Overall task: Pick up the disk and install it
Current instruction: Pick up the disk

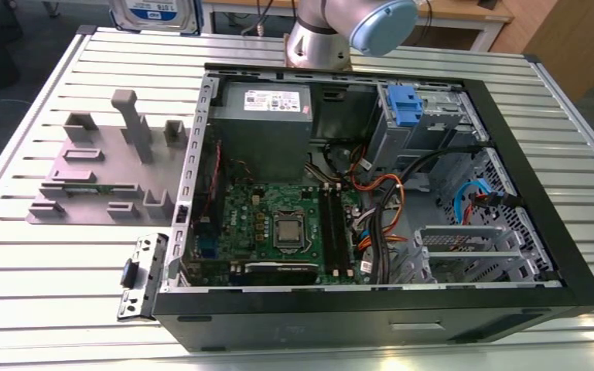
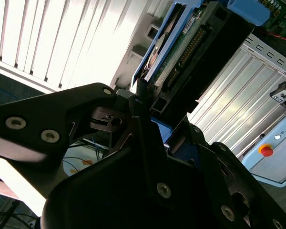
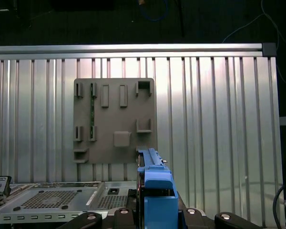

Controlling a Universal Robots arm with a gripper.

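The disk (image 1: 158,14), silver-grey with a white-and-blue label, hangs in the air above the table's far edge, towards the exterior view's left. In the second wrist view the disk (image 2: 178,45) stands edge-on in its blue caddy, with the connector side showing. My gripper (image 2: 155,119) is shut on it, the black fingers (image 2: 133,102) clamping the caddy. In the first wrist view the blue caddy edge (image 3: 155,183) rises from my gripper (image 3: 155,214), high over the table.
An open computer case (image 1: 380,313) lies on the slatted metal table (image 1: 29,309), with a motherboard, a grey power supply (image 1: 266,116) and another blue caddy (image 1: 405,104) inside. A grey fixture plate (image 1: 101,178) with posts sits beside the case, and a metal bracket (image 1: 142,274) lies near it.
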